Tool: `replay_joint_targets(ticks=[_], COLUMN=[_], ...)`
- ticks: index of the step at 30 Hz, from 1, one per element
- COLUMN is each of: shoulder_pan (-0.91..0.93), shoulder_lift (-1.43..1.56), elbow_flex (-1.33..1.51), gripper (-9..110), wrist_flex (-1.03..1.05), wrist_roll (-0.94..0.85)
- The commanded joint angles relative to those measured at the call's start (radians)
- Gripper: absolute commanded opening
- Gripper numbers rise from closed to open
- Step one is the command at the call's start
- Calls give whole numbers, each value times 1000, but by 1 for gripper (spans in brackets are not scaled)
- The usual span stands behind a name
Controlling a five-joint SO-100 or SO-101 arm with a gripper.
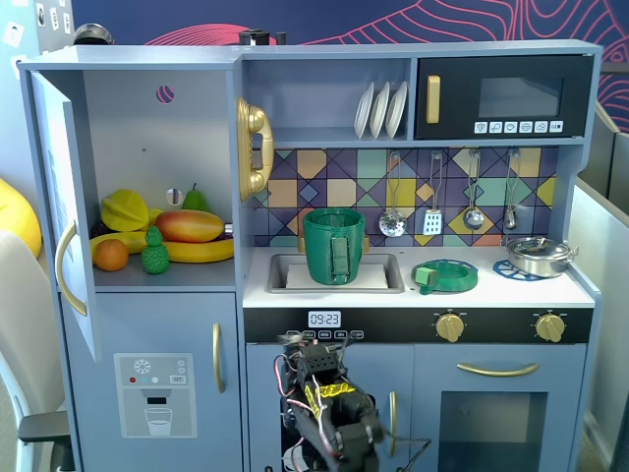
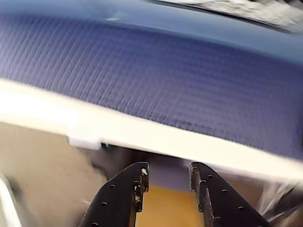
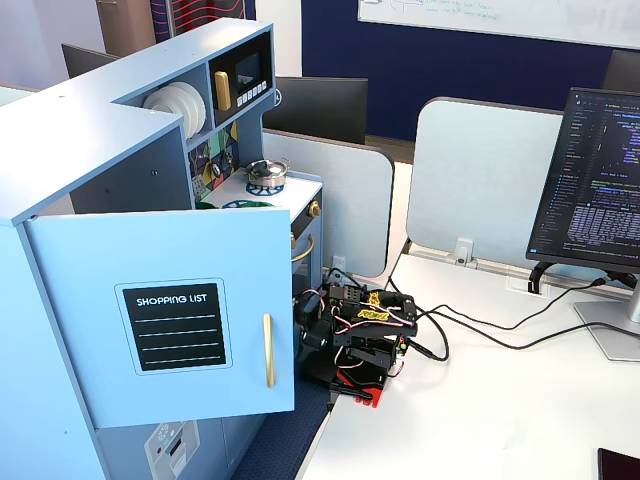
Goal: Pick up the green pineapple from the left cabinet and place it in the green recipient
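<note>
Standing on the shelf of the left cabinet [image 1: 138, 147], whose door hangs open, I log the green pineapple [image 1: 154, 252]: small, bumpy, uniformly green, short leafy crown, upright. Relative to it in a fixed view: orange [image 1: 111, 255] just beside on the left, banana [image 1: 201, 251] touching on the right, mango [image 1: 190, 226] above right. The green recipient [image 1: 333, 245], dark green with a strap handle, sits in the sink, well right of the pineapple. My gripper [image 2: 166, 183] is folded low, jaws slightly parted, nothing between them.
</note>
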Motion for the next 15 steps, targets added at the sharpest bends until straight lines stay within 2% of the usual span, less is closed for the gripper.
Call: replay_joint_targets(ticks=[1,6,10,15], shoulder_pan=[-138,-250,-313,-344], shoulder_lift=[-64,-176,-310,-426], elbow_flex=[-25,-129,-330,-528], gripper=[5,6,11,17], wrist_flex=[-259,-612,-775,-864], wrist_roll=[-43,-74,-25,20])
